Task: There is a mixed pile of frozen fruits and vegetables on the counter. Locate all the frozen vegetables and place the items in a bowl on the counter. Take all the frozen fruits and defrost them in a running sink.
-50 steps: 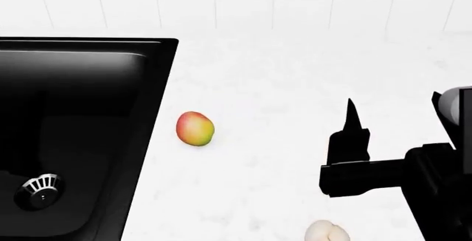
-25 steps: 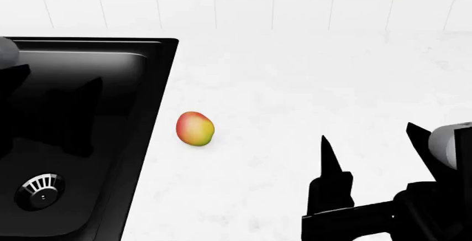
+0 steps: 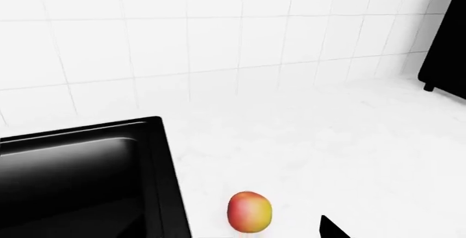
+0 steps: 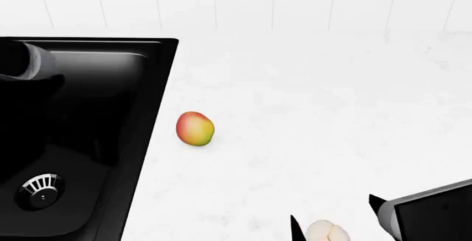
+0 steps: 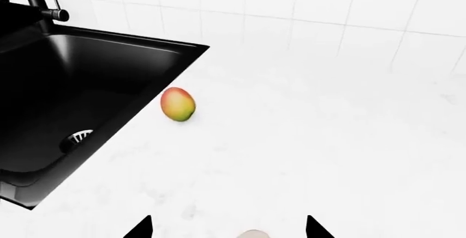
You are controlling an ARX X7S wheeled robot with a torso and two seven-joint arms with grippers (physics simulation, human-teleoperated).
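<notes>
Head view: the right gripper (image 4: 335, 227), fingers spread, straddles the pale cream fruit (image 4: 328, 232) at six o'clock, apparently without touching. Only the right wrist view shows the faucet (image 5: 40, 3); the red-yellow fruit (image 4: 194, 129) lies beside the sink (image 4: 81, 136).

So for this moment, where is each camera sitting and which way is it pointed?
Head view: high, looking down on the counter and sink; right claw at bottom edge, left arm over the basin.
Left wrist view: low over the counter, facing the tiled wall; one fingertip shows.
Right wrist view: above the counter, facing sink and faucet; open fingertips straddle the pale fruit.
All three show the red-yellow fruit.
</notes>
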